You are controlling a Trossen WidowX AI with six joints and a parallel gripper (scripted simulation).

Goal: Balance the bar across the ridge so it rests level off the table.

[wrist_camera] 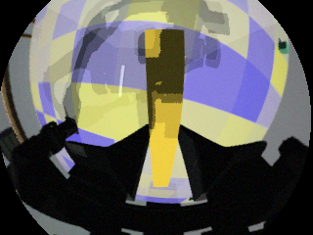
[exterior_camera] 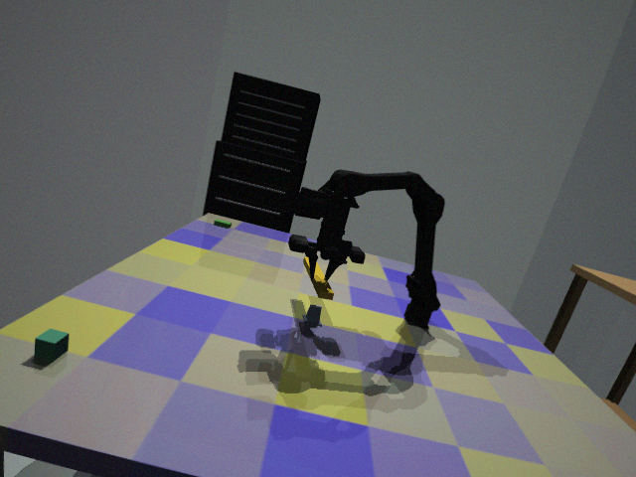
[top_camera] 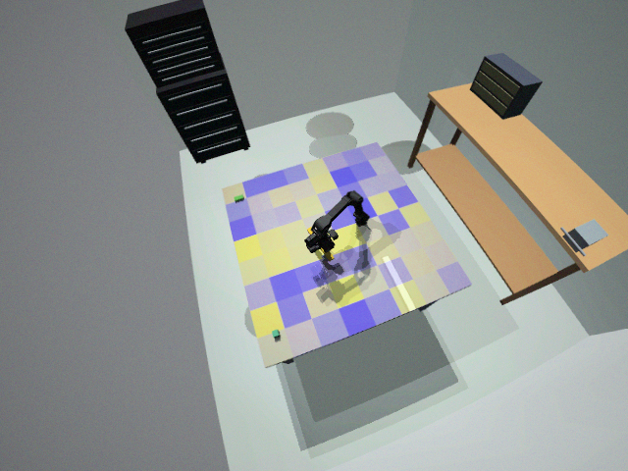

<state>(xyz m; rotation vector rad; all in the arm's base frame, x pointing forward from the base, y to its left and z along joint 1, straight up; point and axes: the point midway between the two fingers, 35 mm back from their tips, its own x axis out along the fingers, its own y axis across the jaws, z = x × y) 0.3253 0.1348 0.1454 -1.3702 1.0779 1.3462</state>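
Note:
The yellow bar (top_camera: 330,254) (exterior_camera: 323,288) (wrist_camera: 165,115) is held in the air over the table, its length running away from the exterior camera. My gripper (exterior_camera: 320,278) (wrist_camera: 163,127) is shut on the bar, one finger on each long side. The ridge, a small dark blue-grey block (exterior_camera: 313,314), stands on the table below the bar's near end in the exterior view. A visible gap separates bar and ridge there. In the wrist view I cannot make out the ridge; the bar may hide it. The arm's shadows fall around the ridge.
The patchwork table (top_camera: 324,324) (exterior_camera: 154,405) carries a teal cube (top_camera: 276,333) (exterior_camera: 51,347) (wrist_camera: 284,46) near one corner and a flat green block (top_camera: 238,198) (exterior_camera: 222,224) near another. A black drawer cabinet (top_camera: 202,111) (exterior_camera: 256,179) and a wooden workbench (top_camera: 527,157) stand beyond the table.

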